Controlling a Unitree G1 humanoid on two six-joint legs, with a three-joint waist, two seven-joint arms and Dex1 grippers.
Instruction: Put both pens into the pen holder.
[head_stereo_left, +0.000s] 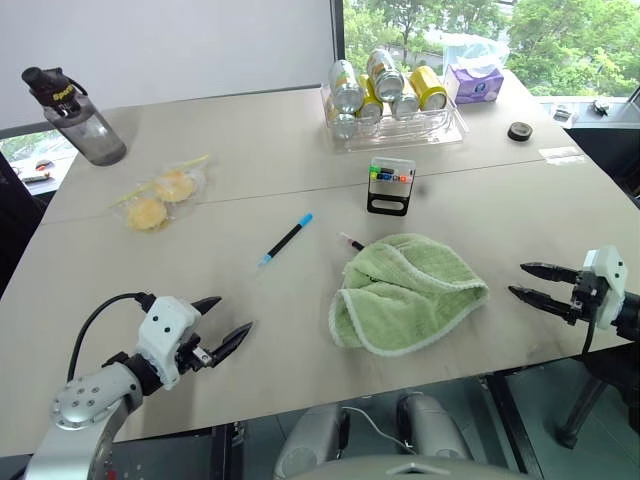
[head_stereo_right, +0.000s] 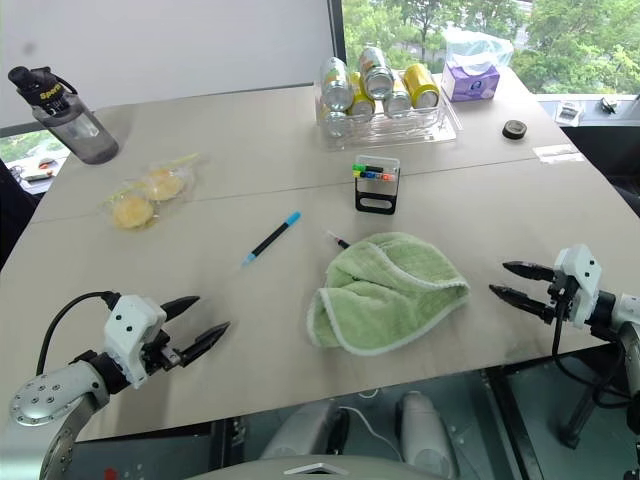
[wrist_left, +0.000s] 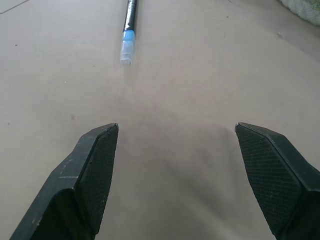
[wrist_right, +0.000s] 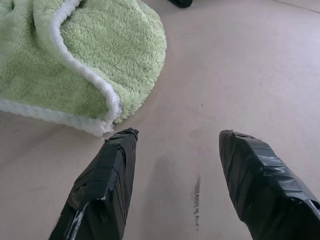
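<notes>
Both grippers' fingers spread, empty | pink pen (head_stereo_left: 351, 241) mostly hidden under green towel (head_stereo_left: 410, 290)

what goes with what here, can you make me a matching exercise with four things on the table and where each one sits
Things:
1. blue-capped pen
2. pink-tipped pen
3. pen holder
4. water bottle

Places:
A. at the table's far left corner
B. lying in the open, left of the green towel
C. upright, just in front of the tray of cans
D. mostly hidden under the towel's edge

Pairs: 1-B, 2-D, 3-C, 4-A
</notes>
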